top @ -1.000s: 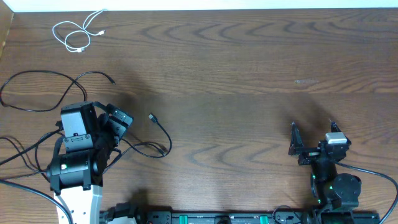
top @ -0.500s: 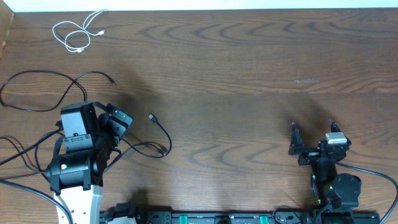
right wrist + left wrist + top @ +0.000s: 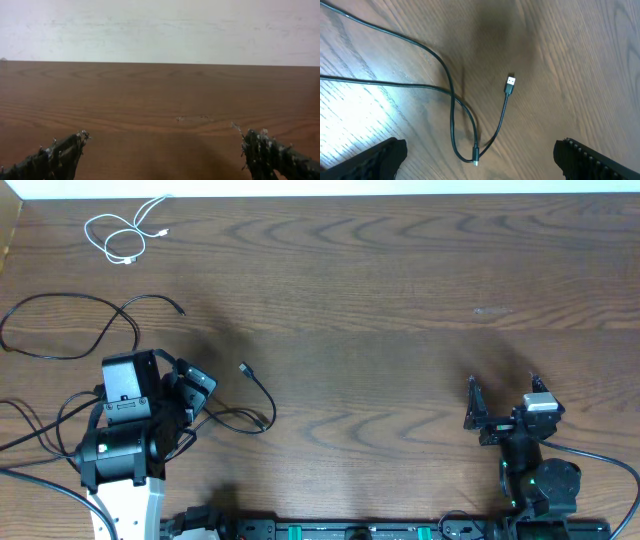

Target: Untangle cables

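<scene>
Tabletop [image 3: 380, 300] — dark brown wood, strong wavy grain, matte, w/ a glare patch [image 3: 355, 105] in left wrist view. Pale wall [image 3: 160, 30] rises behind far edge. Faint scuff [image 3: 192, 118] on the wood ahead of right arm.

White cable [image 3: 125, 235] is coiled loosely at far left corner, well apart from the others. Long black cable [image 3: 70, 297] loops wide along left side, one end pointing toward centre. Second black cable [image 3: 271, 410] lies just beside left arm in a hairpin bend, its plug [image 3: 510, 82] free on bare wood.

Left gripper [image 3: 480, 147] sits over that bend — fingers spread wide, holding nothing. Right gripper [image 3: 161, 134] is held well above near right side, fingers also wide apart, nothing btwn them.
</scene>
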You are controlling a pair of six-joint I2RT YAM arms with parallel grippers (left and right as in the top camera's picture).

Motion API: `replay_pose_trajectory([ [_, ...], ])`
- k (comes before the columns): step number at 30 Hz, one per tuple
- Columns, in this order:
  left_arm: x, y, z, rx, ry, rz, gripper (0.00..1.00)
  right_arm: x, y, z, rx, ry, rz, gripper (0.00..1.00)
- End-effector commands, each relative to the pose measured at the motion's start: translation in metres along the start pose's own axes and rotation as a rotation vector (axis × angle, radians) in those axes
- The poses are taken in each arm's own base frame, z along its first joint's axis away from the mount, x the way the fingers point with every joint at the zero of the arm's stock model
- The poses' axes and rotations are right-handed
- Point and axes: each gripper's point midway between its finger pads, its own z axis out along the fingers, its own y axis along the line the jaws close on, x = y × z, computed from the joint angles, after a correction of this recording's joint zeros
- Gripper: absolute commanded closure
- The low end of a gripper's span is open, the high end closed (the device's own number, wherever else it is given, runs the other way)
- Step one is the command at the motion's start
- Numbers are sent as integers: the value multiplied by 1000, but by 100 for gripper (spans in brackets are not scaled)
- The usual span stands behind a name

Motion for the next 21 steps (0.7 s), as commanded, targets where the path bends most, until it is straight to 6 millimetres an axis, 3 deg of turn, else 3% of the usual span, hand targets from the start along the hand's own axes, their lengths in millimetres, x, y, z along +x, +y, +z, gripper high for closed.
replay_pose_trajectory([
  [1,-1,3,-3,-6,-24,95,0,0,-5,0,25,-1,14,1],
  [7,13,4,-11,43,-53,408,0,0,-5,0,25,-1,14,1],
  [16,21,0,-51,182,-191,499,0,0,-5,0,25,-1,14,1],
  [21,34,-7,-73,301,-249,655,0,0,-5,0,25,-1,14,1],
])
